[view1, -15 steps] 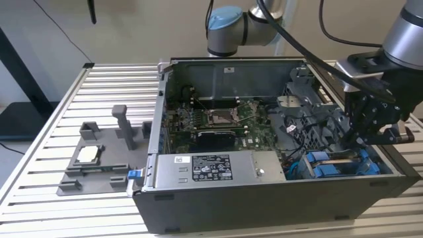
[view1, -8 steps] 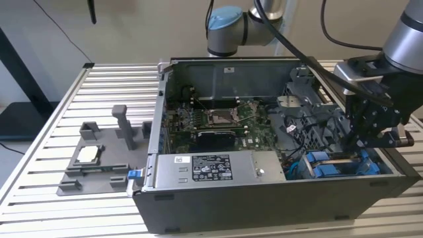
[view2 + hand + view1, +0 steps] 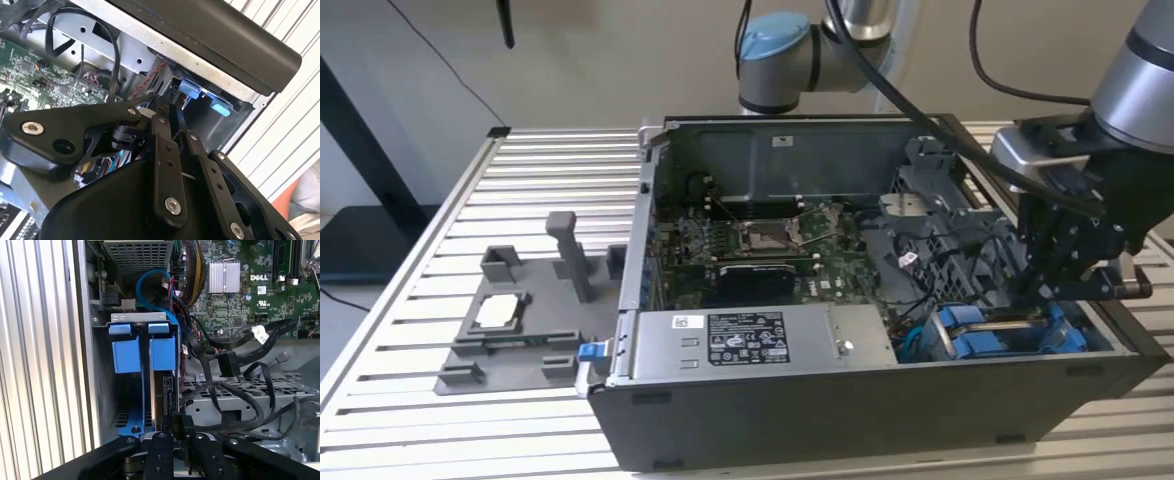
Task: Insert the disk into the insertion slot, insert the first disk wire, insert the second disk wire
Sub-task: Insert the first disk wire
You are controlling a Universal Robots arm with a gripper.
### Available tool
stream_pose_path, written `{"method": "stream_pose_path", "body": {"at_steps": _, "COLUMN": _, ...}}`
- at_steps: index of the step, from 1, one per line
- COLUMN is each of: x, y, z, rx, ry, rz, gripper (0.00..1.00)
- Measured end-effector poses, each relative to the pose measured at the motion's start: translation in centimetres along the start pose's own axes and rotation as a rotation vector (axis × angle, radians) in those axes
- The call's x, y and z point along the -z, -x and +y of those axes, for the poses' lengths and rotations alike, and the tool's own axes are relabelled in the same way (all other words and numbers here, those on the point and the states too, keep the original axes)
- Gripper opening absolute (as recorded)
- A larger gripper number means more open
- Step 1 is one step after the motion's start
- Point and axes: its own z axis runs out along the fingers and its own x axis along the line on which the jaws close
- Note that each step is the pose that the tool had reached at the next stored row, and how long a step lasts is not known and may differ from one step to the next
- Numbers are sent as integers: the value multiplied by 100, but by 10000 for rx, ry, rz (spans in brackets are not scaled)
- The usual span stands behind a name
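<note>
**Gripper pinched on wire plug at the disk**

Exterior view: the gripper sits low inside the open computer case, at about 4 o'clock of the case. First wrist view: its fingers are nearly together, clamped on a black wire connector right at the end of the disk. The disk stands on edge in the insertion slot, just beside the blue tabs.

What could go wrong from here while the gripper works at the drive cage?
The black connector in the gripper sits at the edge of the disk; a slight misalignment could jam or bend it. Loose black cables hang close by the gripper and might snag on it.
</note>
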Motion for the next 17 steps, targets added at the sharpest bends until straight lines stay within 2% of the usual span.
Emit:
{"method": "stream_pose_path", "body": {"at_steps": 10, "x": -32, "y": -12, "z": -1, "rx": -28, "ry": 10, "rz": 4, "gripper": 19}}
{"method": "stream_pose_path", "body": {"at_steps": 17, "x": -82, "y": -16, "z": 0, "rx": -26, "ry": 15, "rz": 12, "gripper": 19}}
